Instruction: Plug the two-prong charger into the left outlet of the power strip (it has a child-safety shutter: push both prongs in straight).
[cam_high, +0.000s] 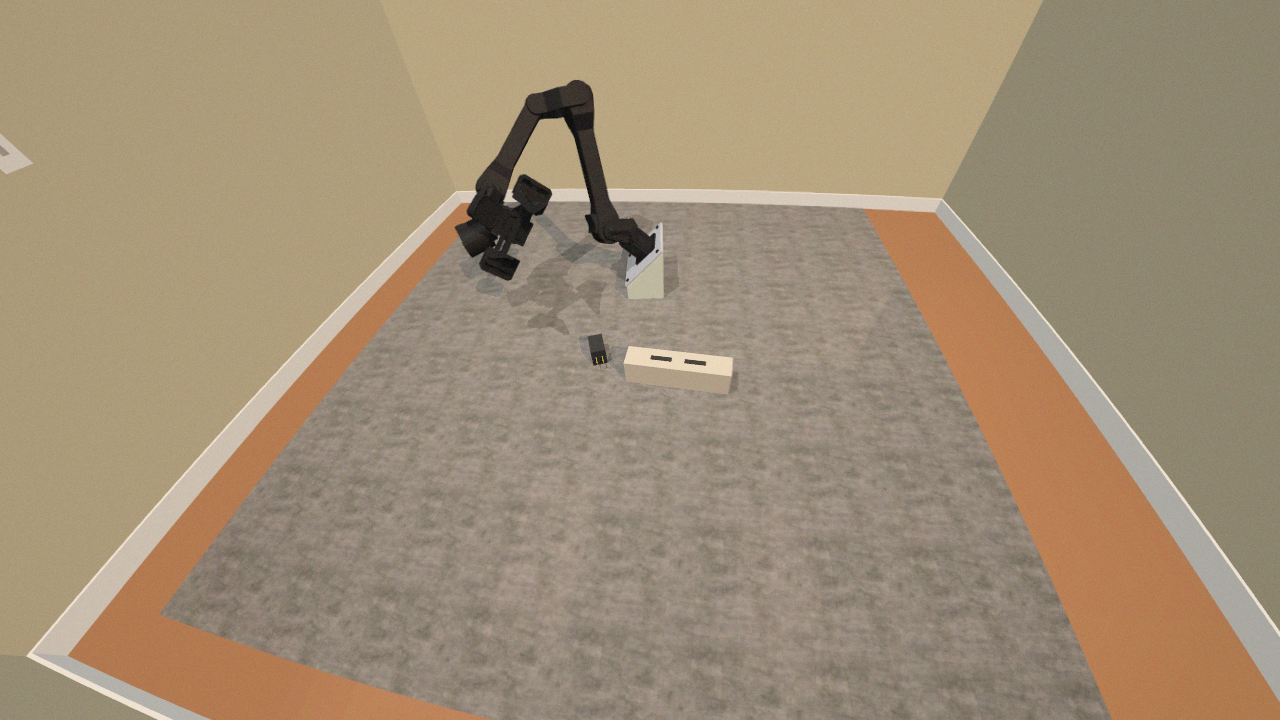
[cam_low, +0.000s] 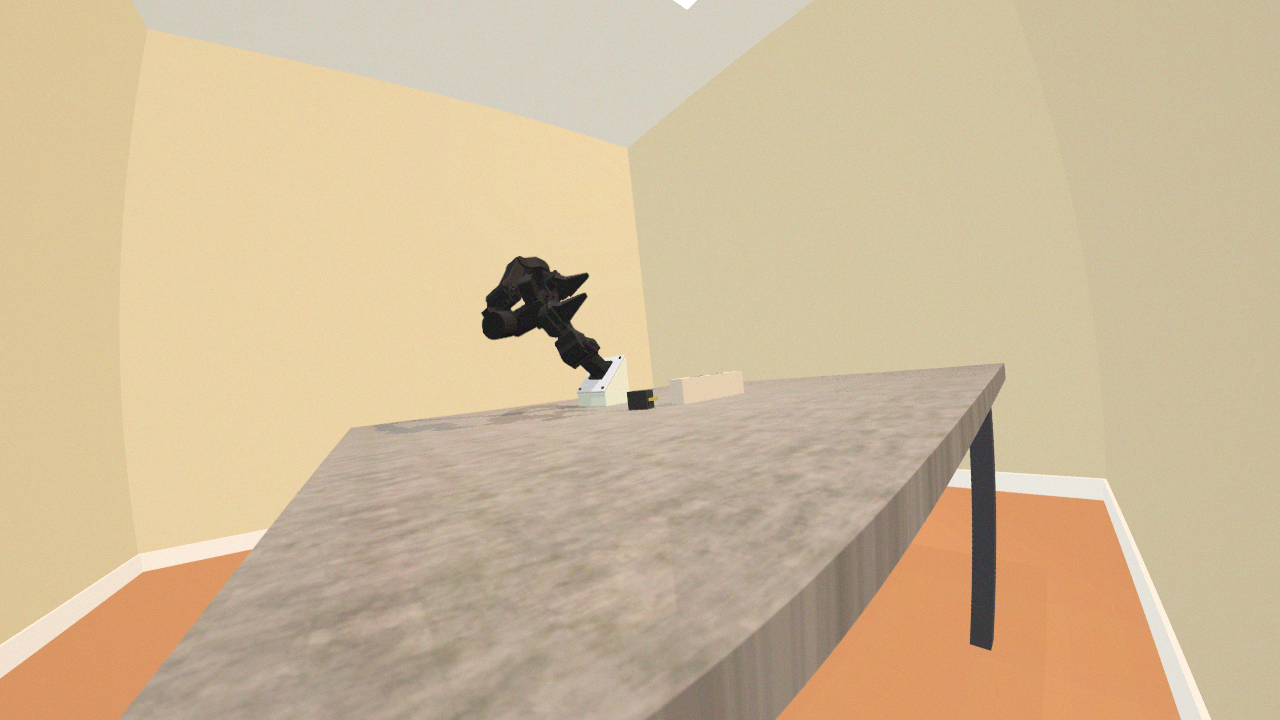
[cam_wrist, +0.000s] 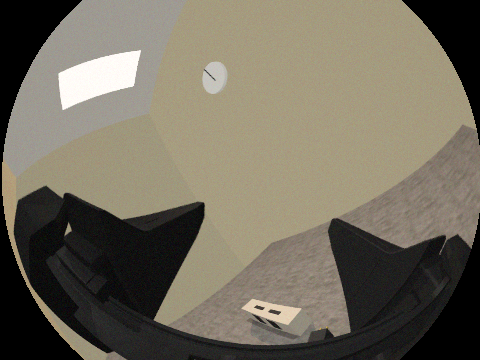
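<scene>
Top view shows the black end effector (cam_high: 497, 248) spread wide and holding nothing, raised well apart from the small black two-prong charger (cam_high: 597, 350), which lies on the grey desk (cam_high: 626, 537) just beside the beige rectangular power strip (cam_high: 678, 368), probably ready for approach.

Power strip (cam_high: 678, 368) crowds the charger (cam_high: 597, 349) on one side only.

You will find no readable text, label, brand, number or sign in any view. The strip (cam_high: 678, 368) shows only two dark slot pairs on its top, unmarked. The charger (cam_high: 597, 349), just beside the strip's left end, carries no print. The round disc (cam_wrist: 215, 78) on the wall bears only a dark dash, not lettering.
</scene>
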